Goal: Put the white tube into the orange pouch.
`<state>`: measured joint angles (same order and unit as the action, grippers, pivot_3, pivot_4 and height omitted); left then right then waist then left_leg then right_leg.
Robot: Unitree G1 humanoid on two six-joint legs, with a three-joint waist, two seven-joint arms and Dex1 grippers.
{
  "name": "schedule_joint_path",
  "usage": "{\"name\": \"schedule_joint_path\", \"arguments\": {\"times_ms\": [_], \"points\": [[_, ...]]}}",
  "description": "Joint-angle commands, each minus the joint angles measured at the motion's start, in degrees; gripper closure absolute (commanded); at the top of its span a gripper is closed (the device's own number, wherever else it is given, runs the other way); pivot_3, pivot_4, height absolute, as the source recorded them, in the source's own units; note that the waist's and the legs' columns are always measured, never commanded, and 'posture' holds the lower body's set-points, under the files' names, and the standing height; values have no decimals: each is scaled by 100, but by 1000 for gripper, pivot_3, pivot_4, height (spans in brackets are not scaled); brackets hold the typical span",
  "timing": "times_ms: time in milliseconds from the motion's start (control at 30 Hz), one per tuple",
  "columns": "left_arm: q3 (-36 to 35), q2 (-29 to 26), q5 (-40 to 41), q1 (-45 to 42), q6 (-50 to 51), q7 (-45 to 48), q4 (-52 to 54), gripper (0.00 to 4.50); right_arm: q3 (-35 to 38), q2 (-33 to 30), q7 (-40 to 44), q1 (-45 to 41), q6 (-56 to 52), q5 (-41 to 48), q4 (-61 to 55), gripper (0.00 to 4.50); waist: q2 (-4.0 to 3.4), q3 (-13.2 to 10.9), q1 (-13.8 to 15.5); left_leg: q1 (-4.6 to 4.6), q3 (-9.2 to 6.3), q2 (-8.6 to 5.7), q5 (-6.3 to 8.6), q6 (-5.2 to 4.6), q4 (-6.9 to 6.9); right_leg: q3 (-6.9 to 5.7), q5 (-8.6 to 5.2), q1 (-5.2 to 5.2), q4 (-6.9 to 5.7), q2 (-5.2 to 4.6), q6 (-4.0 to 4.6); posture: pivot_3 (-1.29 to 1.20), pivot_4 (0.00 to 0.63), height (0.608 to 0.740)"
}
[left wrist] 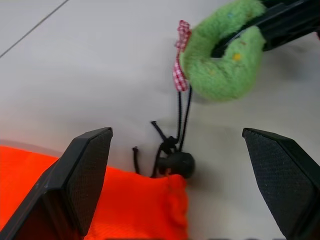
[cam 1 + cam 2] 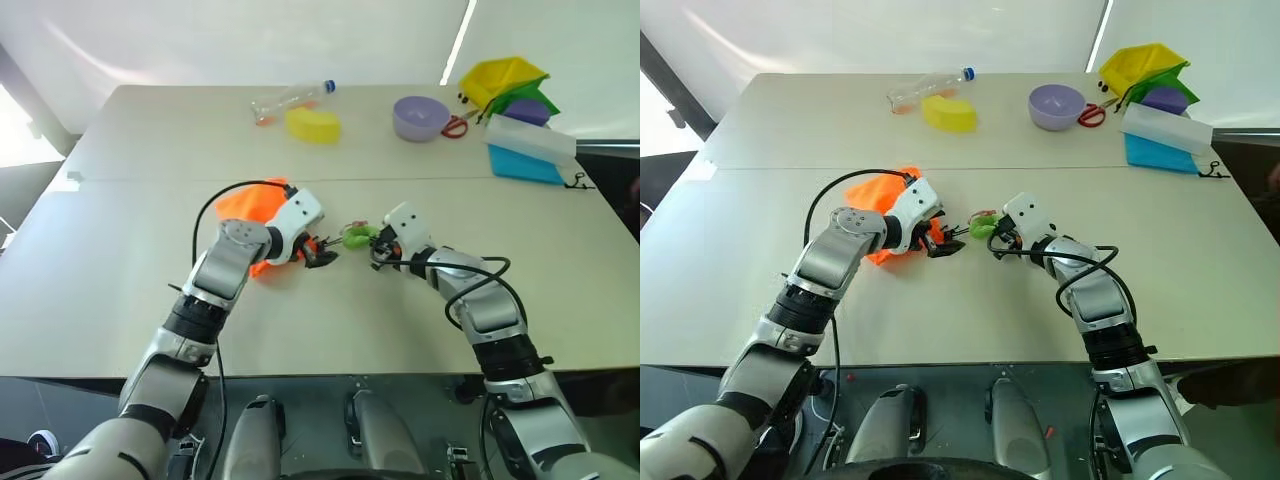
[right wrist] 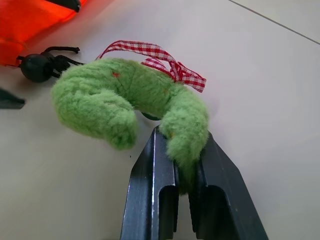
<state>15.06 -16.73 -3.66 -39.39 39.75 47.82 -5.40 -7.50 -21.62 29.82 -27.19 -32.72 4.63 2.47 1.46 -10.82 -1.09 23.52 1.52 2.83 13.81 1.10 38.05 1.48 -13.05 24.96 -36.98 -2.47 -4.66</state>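
Right hand point(image 3: 175, 165) pinches the green tag point(image 3: 125, 107); left hand point(image 1: 185, 185) gapes wide, empty.

We count one orange pouch point(image 2: 250, 203) | one fuzzy green ring point(image 2: 360, 235) | one clear bottle point(image 2: 290, 99) | one yellow sponge point(image 2: 313, 124) | one purple bowl point(image 2: 421, 117) | one blue pouch point(image 2: 528, 150) | two tools: left tool point(image 2: 322, 255), right tool point(image 2: 377, 245)

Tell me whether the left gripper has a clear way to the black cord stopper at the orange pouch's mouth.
Probably yes: the left gripper is open, the cord stopper lies bare between its fingers beside the orange pouch, and nothing covers it.
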Motion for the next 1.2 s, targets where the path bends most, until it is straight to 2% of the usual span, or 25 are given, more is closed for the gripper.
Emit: {"name": "schedule_joint_path", "arguments": {"times_ms": [33, 267, 367, 700, 967, 1200], "points": [[11, -78, 70, 116, 151, -142, 506, 50, 124, -137, 50, -56, 22, 13, -249, 4500, 0, 0, -2, -1, 0, 0, 0, 0, 0, 1, 0, 0, -1, 0, 1, 0, 150, 740], [13, -43, 147, 462, 189, -537, 779, 50, 86, -187, 118, -98, -23, 27, -286, 4500, 0, 0, 5, -4, 1, 0, 0, 0, 0, 1, -2, -4, 1, -2, 5, 0, 150, 740], [-7, 101, 297, 445, 387, -584, 769, 50, 47, -203, 114, -141, 6, -31, -248, 4500, 0, 0, 7, -4, 1, -1, 0, 0, 0, 1, -2, -4, 2, -3, 5, 0, 150, 740], [250, -21, 394, 443, 501, -591, 773, 50, 89, -304, 87, 31, -94, -17, -442, 4500, 0, 0, 1, -4, 0, -1, 0, 0, 0, 1, -3, -5, 4, -2, 6, 0, 150, 740], [162, 95, 404, 443, 388, -1034, 644, 50, 80, -299, 70, 18, -109, -12, -477, 4500, 0, 0, 10, -4, 1, -2, 0, 0, 0, 1, -4, -6, 10, -5, 7, 0, 150, 740], [328, 83, 500, 351, 546, -878, 546, 50, 69, -314, 77, 34, -121, -20, -504, 4500, 0, 0, 8, -3, 1, -2, 0, 0, -2, 1, -4, -6, 13, -4, 7, 0, 150, 740]]}}
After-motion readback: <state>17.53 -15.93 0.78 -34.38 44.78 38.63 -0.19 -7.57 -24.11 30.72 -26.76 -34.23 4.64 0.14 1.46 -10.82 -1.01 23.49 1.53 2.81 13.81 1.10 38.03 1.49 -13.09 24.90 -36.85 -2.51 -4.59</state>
